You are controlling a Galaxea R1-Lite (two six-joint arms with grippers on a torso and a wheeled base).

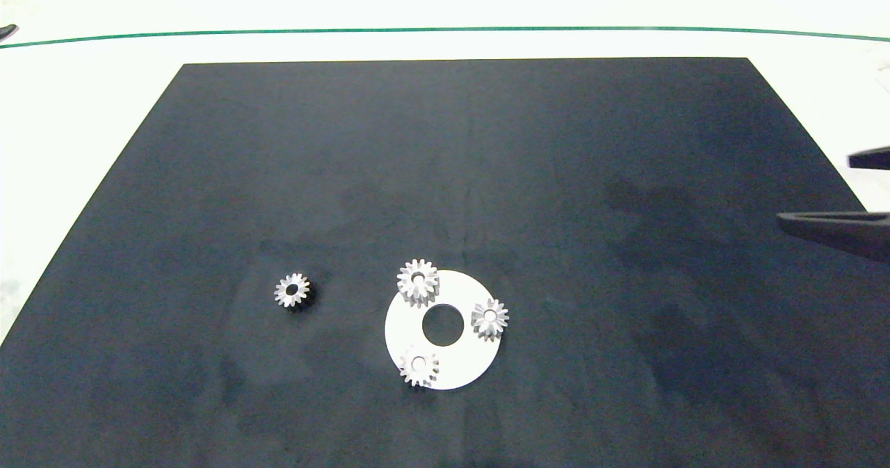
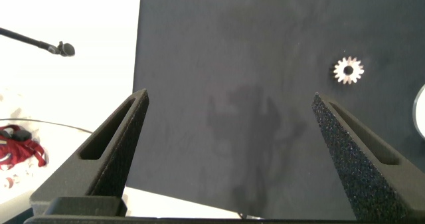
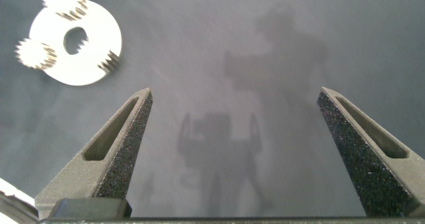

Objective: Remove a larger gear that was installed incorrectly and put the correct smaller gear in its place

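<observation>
A dark mat (image 1: pixel 445 176) covers a white bench (image 1: pixel 83 106), seen from above. Near the mat's front middle lies a flat white ring (image 1: pixel 459 370) with a round hole, carrying three silver gears around its edge. The larger gear (image 1: pixel 418 281) sits at the ring's far-left edge and looks slightly wider than its two neighbours, one on the right side (image 1: pixel 490 319) and one at the near edge (image 1: pixel 418 366). The smaller gear (image 1: pixel 293 291), the replacement, lies alone on the mat, well apart to the left of the ring.

The right tool (image 1: pixel 852 193) enters at the picture's right edge, fingers spread wide, hovering over bare mat well apart from the ring. Its wrist camera shows the ring off to one side, not between the fingers. The left tool (image 2: pixel 229 151) is out of the overhead view; its wrist camera shows its fingers spread wide over the mat's edge, with the smaller gear ahead and to one side, not between them.

Risks, as a judgement: the gears look nearly alike, so the wrong one could be lifted. The larger gear stands close to its neighbours on a light ring, so a wide or off-centre approach could knock another gear or shift the ring. The pointed, sloped teeth could slip from the fingers.
</observation>
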